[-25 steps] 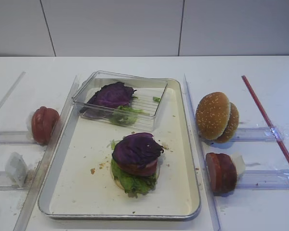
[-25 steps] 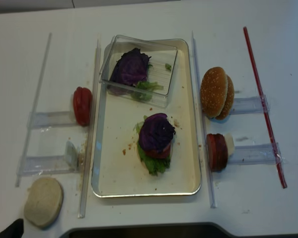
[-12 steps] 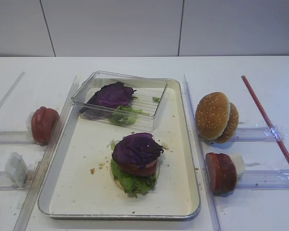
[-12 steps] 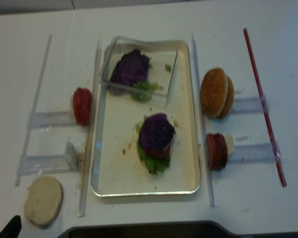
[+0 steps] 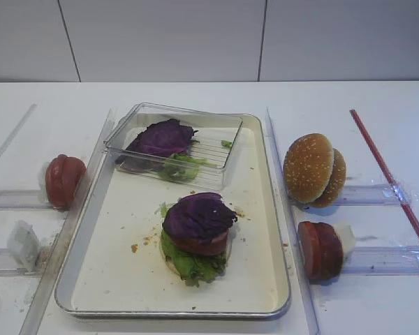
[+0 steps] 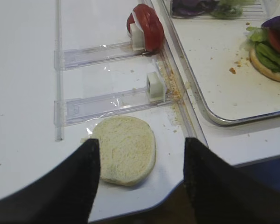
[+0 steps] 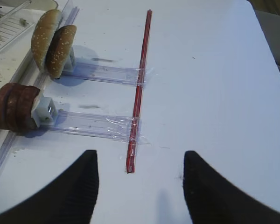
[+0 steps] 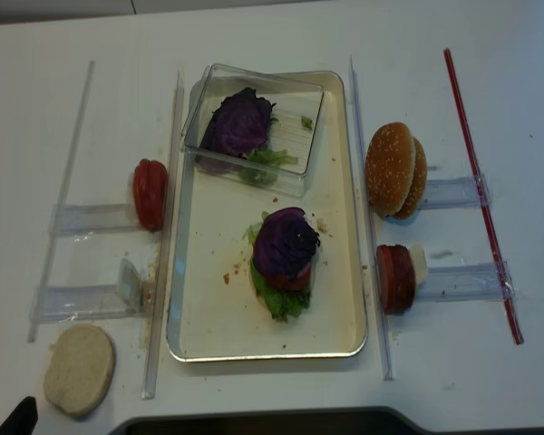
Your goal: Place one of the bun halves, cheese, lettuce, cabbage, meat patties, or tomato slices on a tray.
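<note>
One tray [image 5: 265, 209] sits mid-tabletop [image 5: 377, 105], carrying one stack: cabbage [image 5: 197, 216] over tomato, lettuce [image 5: 188, 264] and a bun base. A clear box [image 5: 216, 150] at its far end holds another cabbage leaf. Two sesame bun halves [image 5: 313, 169] stand to the right, one pale half [image 8: 79, 369] front-left. Left claw [image 6: 140, 172] and right claw [image 7: 139, 182] both hang released, empty.

My white tabletop [image 5: 195, 94] carries the tray [image 5: 265, 230] at its middle. Clear plastic racks [image 5: 377, 259] flank it. A pale bun base [image 8: 79, 369] lies near my left corner, a red rod [image 5: 387, 174] on my right.
</note>
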You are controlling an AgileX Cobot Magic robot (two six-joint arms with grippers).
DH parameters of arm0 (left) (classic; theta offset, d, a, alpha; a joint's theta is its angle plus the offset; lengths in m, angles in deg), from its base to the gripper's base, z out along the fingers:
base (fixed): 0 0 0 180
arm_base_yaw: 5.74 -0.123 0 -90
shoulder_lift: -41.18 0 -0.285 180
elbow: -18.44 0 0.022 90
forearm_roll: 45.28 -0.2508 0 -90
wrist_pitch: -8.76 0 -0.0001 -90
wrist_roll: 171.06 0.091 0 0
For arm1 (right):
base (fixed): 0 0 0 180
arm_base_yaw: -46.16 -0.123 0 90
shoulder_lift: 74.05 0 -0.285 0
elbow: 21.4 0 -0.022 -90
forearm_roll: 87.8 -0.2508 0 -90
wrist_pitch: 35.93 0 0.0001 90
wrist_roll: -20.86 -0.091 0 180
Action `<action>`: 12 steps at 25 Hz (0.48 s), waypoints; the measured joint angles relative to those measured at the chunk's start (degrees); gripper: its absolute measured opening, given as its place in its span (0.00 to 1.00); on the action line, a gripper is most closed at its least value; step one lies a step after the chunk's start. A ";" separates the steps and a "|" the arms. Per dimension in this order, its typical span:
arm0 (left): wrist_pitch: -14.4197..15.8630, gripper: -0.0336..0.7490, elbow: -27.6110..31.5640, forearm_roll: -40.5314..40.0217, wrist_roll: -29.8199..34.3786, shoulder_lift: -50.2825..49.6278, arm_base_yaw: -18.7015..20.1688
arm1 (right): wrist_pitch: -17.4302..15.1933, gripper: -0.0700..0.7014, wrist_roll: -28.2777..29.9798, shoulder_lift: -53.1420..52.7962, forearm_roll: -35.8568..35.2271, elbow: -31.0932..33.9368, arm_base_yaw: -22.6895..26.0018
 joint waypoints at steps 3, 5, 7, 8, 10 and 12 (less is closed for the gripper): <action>0.00 0.51 0.00 0.00 0.00 0.00 0.00 | 0.00 0.65 0.00 0.00 0.00 0.00 0.00; 0.00 0.51 0.00 0.00 0.00 0.00 0.00 | 0.00 0.65 0.00 0.00 0.00 0.00 0.00; 0.00 0.51 0.00 0.00 0.00 0.00 0.00 | 0.00 0.65 0.00 0.00 0.00 0.00 0.00; 0.00 0.51 0.00 0.00 0.00 0.00 0.00 | 0.00 0.65 0.00 0.00 0.00 0.00 0.00; 0.00 0.51 0.00 0.00 0.00 0.00 0.00 | 0.00 0.65 0.00 0.00 0.00 0.00 0.00; 0.00 0.51 0.00 0.00 0.00 0.00 0.00 | 0.00 0.65 0.00 0.00 0.00 0.00 0.00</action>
